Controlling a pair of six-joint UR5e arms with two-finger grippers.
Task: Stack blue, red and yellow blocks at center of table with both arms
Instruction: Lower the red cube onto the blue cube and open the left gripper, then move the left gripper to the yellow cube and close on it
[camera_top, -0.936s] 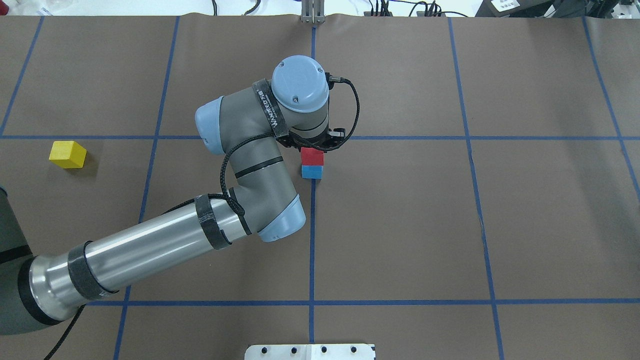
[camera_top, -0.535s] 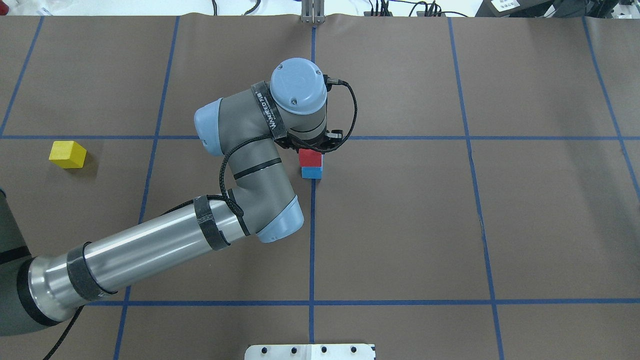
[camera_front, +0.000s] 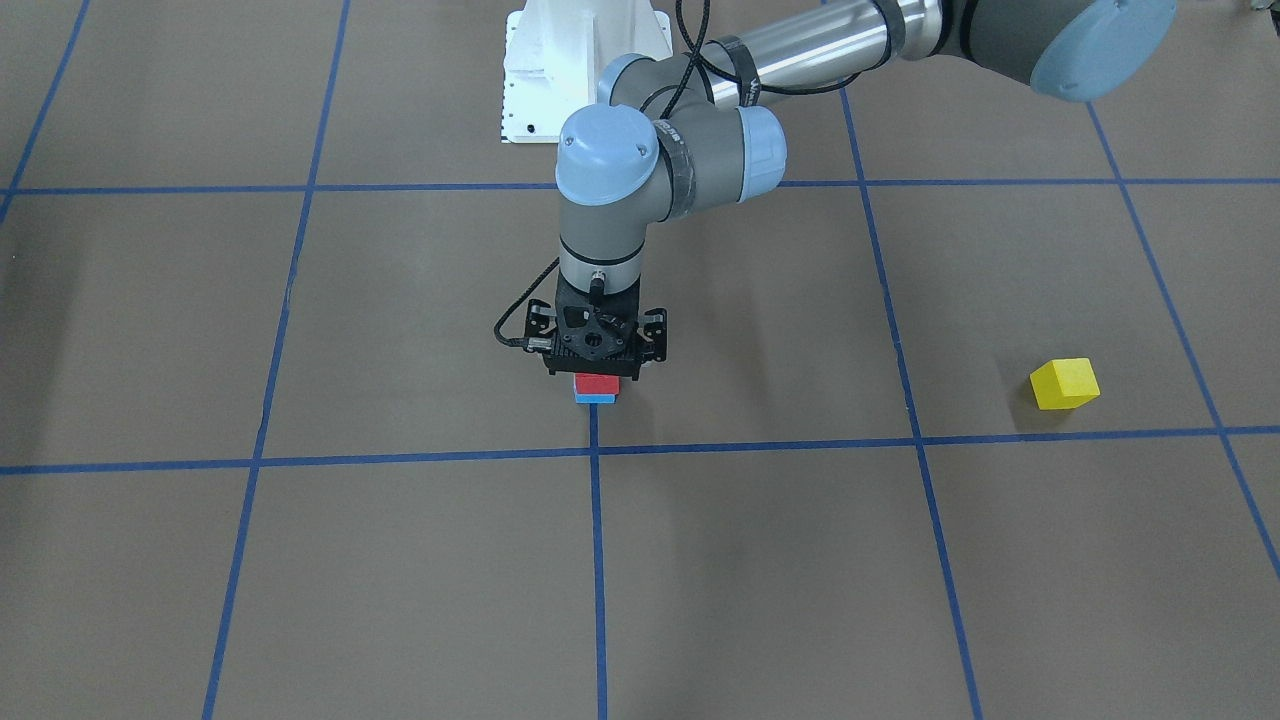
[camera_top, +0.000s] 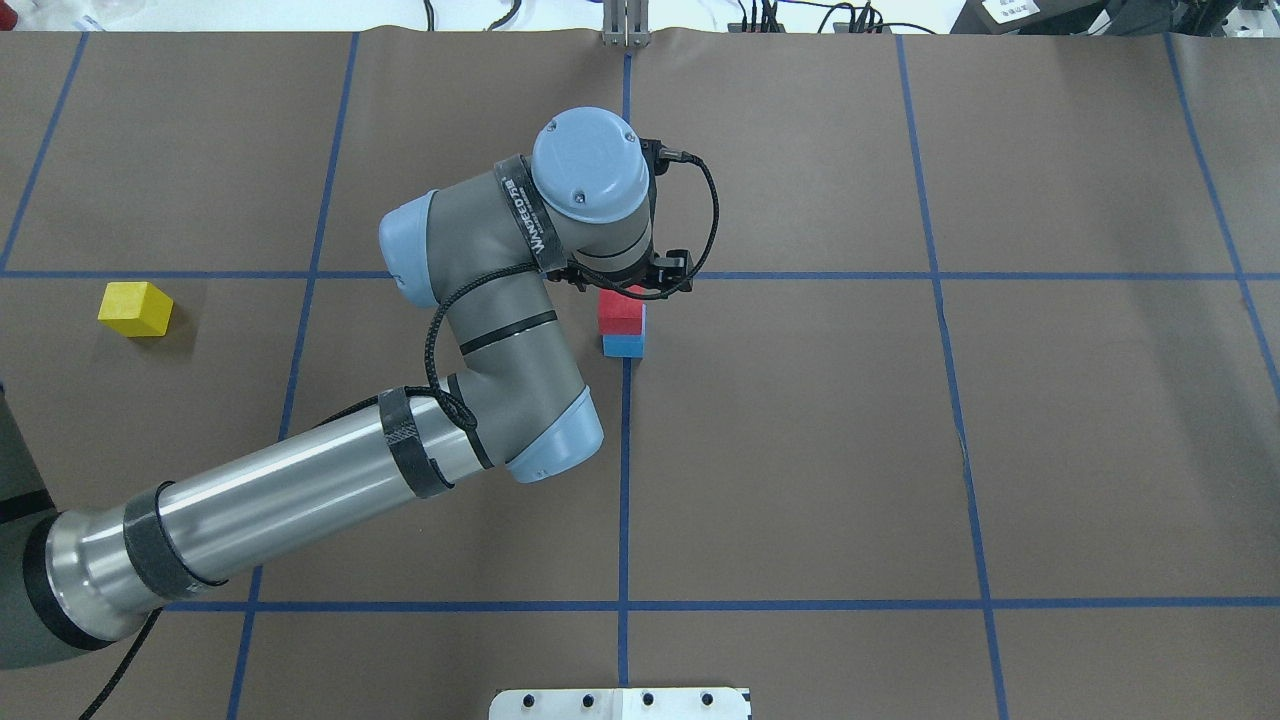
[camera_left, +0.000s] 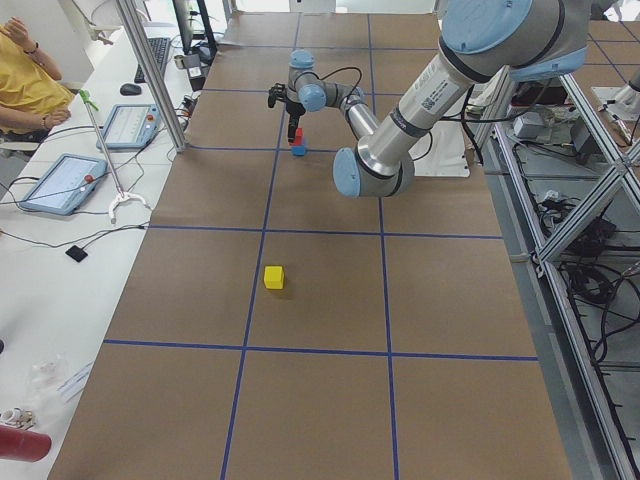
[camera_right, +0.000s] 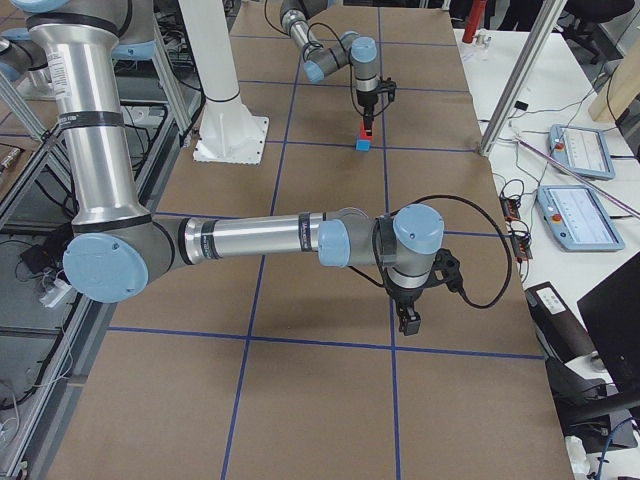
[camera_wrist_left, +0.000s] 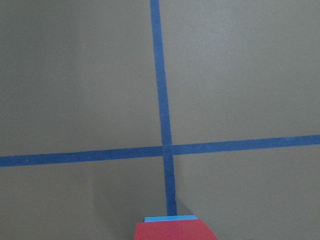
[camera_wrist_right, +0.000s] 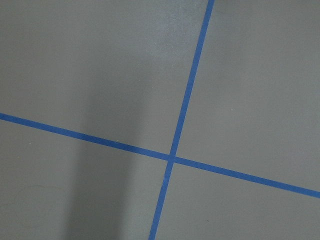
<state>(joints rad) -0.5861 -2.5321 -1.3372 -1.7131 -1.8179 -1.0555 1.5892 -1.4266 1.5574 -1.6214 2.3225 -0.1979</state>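
Observation:
A red block (camera_front: 597, 383) sits on a blue block (camera_front: 597, 398) at the table's centre, by the crossing of the blue tape lines; both also show in the overhead view (camera_top: 621, 312) (camera_top: 624, 346). My left gripper (camera_front: 597, 368) hangs straight down over the stack, its fingers astride the red block's top; it looks open. The left wrist view shows the red block (camera_wrist_left: 172, 231) at its bottom edge. A yellow block (camera_top: 135, 308) lies alone far out on my left. My right gripper (camera_right: 408, 322) shows only in the exterior right view, well above bare table; I cannot tell its state.
The white robot base plate (camera_top: 620, 703) is at the near table edge. Metal posts (camera_left: 150, 75) and operator tablets (camera_left: 60, 180) stand along the far side, with a person (camera_left: 30, 75) seated there. Blue tape lines grid the brown table cover.
My left arm's wrist has shifted slightly up and to the left in the overhead view, and a little more of the red block shows. The red and blue blocks have stayed in place.

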